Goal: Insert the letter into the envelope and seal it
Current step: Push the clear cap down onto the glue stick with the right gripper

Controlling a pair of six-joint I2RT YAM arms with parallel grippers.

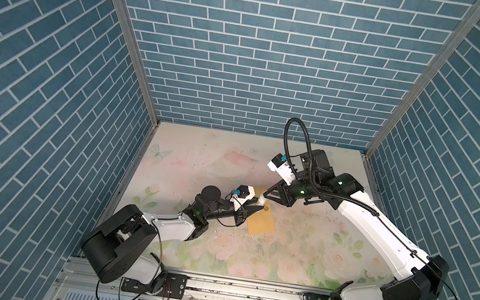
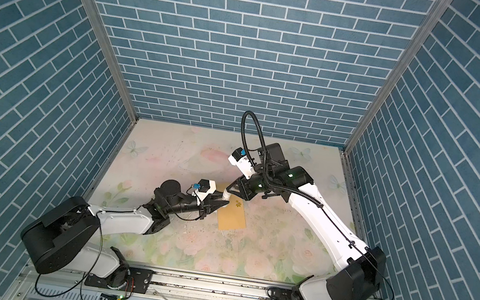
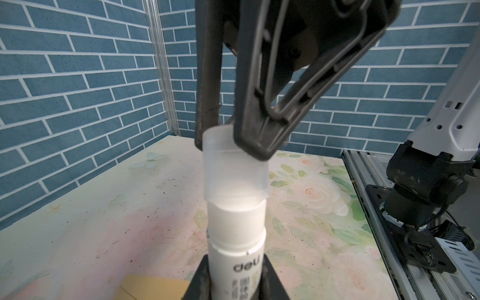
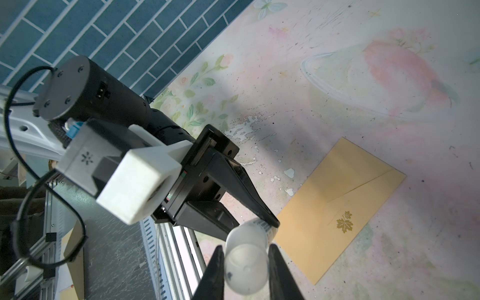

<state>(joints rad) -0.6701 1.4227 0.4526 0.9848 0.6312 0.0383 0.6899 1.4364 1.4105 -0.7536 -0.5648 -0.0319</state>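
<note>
Your envelope (image 1: 261,221) lies flat near the middle of the worktop (image 1: 191,163), its pointed flap folded down over the back with the gold leaf emblem (image 4: 344,225) showing. You cannot see the letter in any view.

Just above the envelope's far left end, both tools meet on a white glue stick (image 3: 235,249). Your left tool (image 1: 256,208) is closed on the stick's white body, the printed label sitting between its dark fingers (image 3: 200,280) in the left wrist view. Your right tool (image 1: 263,198) comes in from the far right and is closed on the frosted translucent cap (image 4: 246,265), which sits on the stick's end. In both top views the two tools point at each other, tip to tip, with the stick bridging them.
</note>
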